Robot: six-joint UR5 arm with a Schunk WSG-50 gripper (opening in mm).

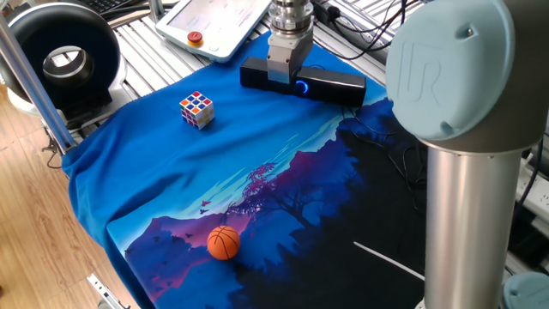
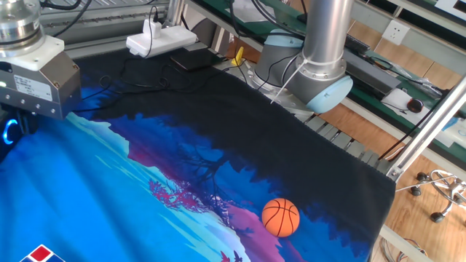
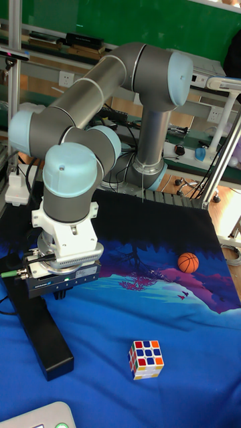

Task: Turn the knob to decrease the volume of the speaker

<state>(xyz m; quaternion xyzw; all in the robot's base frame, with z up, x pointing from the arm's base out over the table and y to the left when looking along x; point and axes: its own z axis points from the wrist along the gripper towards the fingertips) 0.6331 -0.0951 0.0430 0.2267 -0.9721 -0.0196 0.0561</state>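
Note:
The speaker [image 1: 334,87] is a slim black bar lying on the far edge of the blue cloth. Its knob [image 1: 301,86] glows with a blue ring at the bar's middle. My gripper [image 1: 281,83] hangs straight down over the speaker, just left of the knob, and its dark fingers merge with the black bar. In the other fixed view the gripper [image 2: 18,122] fills the top left corner, with the knob's blue glow [image 2: 9,132] beside its fingers. The tall fixed view has the gripper [image 3: 57,293] low over the speaker [image 3: 47,341]. The jaws look closed, with nothing held.
A Rubik's cube [image 1: 196,110] sits on the cloth left of the speaker. An orange ball [image 1: 223,242] lies near the front edge. A black ring-shaped device [image 1: 60,56] and a tablet with a red button [image 1: 196,37] stand beyond the cloth. Cables and a power strip [image 2: 160,38] lie behind.

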